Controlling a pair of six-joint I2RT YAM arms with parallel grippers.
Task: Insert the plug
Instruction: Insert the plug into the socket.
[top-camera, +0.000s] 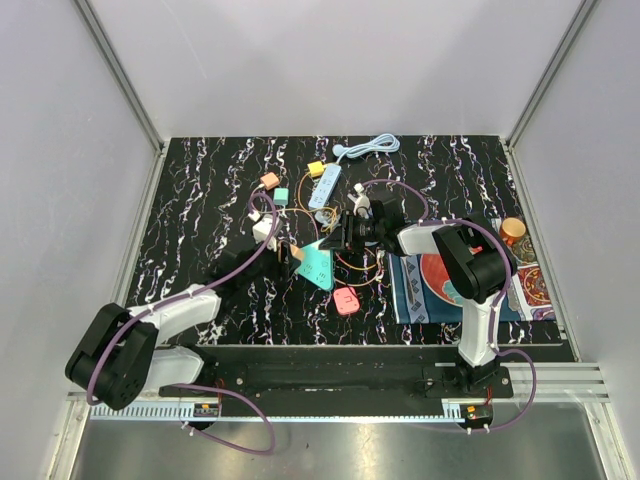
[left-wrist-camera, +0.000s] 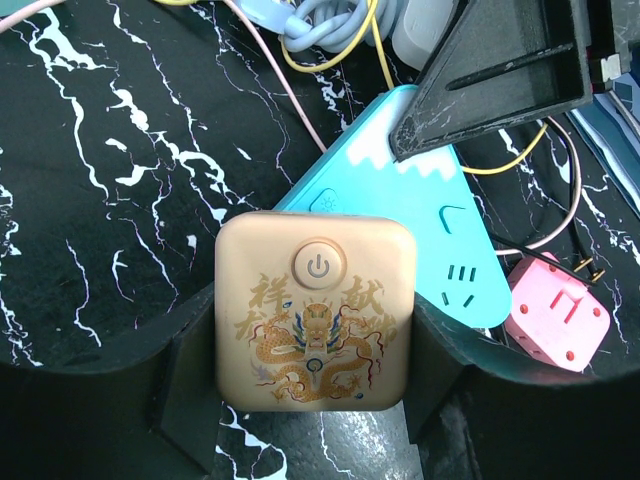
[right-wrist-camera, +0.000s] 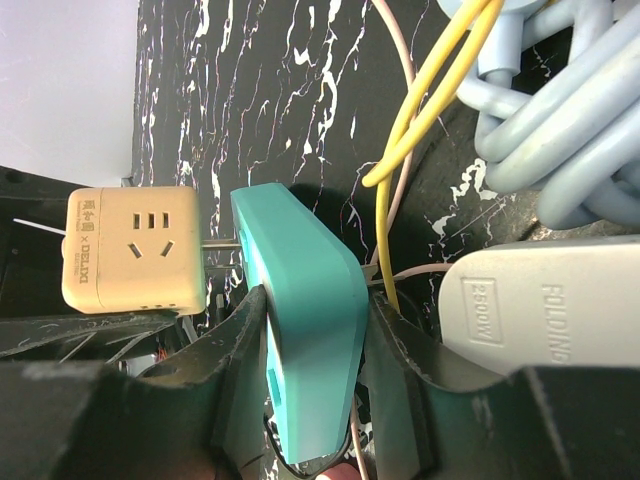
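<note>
Plug work, from left hand (left-wrist-camera: 315, 385) outward: clamping tan cube plug (left-wrist-camera: 315, 310) by its two sides, button face turned toward the wrist camera. Meeting right hand (right-wrist-camera: 320, 385) just beyond, closed on the teal power strip (right-wrist-camera: 300, 270), holding it up on edge near the lower middle of the right wrist view. Pressing metal prongs (right-wrist-camera: 220, 243) against the strip's face, seemingly just entering a socket; showing a bare stretch of prong and a gap between the two bodies. Judging insertion as begun, not finished: lining-up done, seating push remaining. Leaving the pink adapter (left-wrist-camera: 560, 320) lying at lower right of the left wrist view on the desk (left-wrist-camera: 100, 150), yellow cable (right-wrist-camera: 430, 90) looping at upper right of the right wrist view.
</note>
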